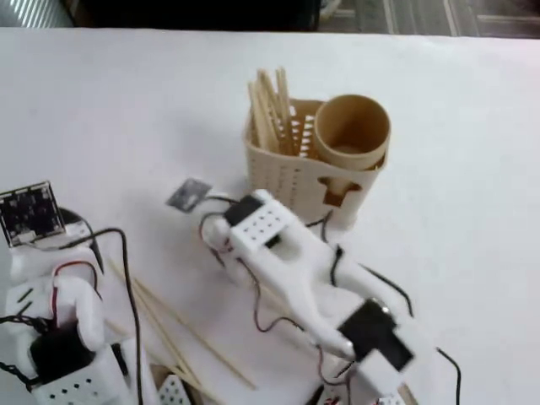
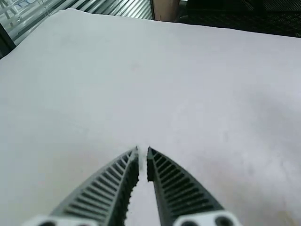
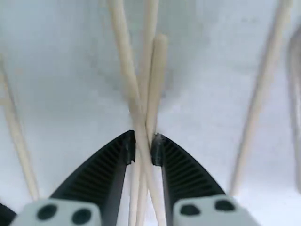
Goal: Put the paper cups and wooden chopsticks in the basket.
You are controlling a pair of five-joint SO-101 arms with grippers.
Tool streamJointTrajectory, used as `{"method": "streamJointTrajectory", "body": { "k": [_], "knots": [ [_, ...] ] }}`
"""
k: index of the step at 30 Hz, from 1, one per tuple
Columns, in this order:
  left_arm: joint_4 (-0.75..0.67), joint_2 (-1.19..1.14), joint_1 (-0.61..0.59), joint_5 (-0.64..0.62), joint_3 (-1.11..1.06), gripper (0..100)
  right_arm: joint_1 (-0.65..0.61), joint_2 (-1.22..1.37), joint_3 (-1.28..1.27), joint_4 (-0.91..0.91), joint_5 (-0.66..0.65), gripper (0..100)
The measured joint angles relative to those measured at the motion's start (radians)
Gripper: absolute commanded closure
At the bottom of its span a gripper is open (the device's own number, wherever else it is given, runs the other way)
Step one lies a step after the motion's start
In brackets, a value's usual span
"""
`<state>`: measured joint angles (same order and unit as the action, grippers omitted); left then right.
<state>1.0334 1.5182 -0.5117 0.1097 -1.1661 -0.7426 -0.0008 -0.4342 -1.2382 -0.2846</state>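
A: State of the right gripper [image 3: 142,143]?
B: Jaws drawn narrow onto a crossed bundle of wooden chopsticks [image 3: 141,89], down at the table. Can't tell where along their length the pinch sits. The left gripper [image 2: 142,160] has its jaws nearly together with nothing between them, over bare table [image 2: 188,84].
A: How will the sticks handle?
B: Judging by looks: light, stiff, smooth and round. Crossed like that, they may scissor apart or pivot. A hold near the middle should keep them level; a hold near an end risks one sliding out.
A: Where's everything else?
B: The basket [image 1: 287,181] stands mid-table with perforated walls. Upright sticks [image 1: 270,110] and a paper cup [image 1: 353,126] stand in it side by side. Loose sticks [image 1: 181,325] lie on the table near the arms, well apart from the basket.
A: Surface, room?
B: White matte tabletop with cables [image 1: 126,278] trailing across it. A small grey square [image 1: 189,194] near the basket is the right arm's wrist camera board. Slatted blinds [image 2: 108,7] show past the far edge
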Motion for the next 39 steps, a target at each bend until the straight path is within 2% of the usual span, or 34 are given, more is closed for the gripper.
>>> {"method": "streamJointTrajectory", "body": {
  "k": [11,16,21,29,35,39],
  "knots": [
    [0.000,0.000,0.000,0.000,0.000,95,0.103,-0.443,0.002,-0.020,-0.017,98.1],
    [0.000,0.000,0.000,0.000,0.000,95,0.109,-0.597,0.002,0.048,-0.015,98.1],
    [0.000,0.000,0.000,0.000,0.000,95,0.114,-0.715,0.002,0.192,0.044,98.1],
    [0.000,0.000,0.000,0.000,0.000,95,0.138,-0.852,0.002,0.546,0.086,98.1],
    [0.000,0.000,0.000,0.000,0.000,95,0.213,-0.902,0.002,0.706,0.092,98.1],
    [0.000,0.000,0.000,0.000,0.000,95,0.296,-0.902,0.002,0.779,0.172,98.1]
  ]
}}
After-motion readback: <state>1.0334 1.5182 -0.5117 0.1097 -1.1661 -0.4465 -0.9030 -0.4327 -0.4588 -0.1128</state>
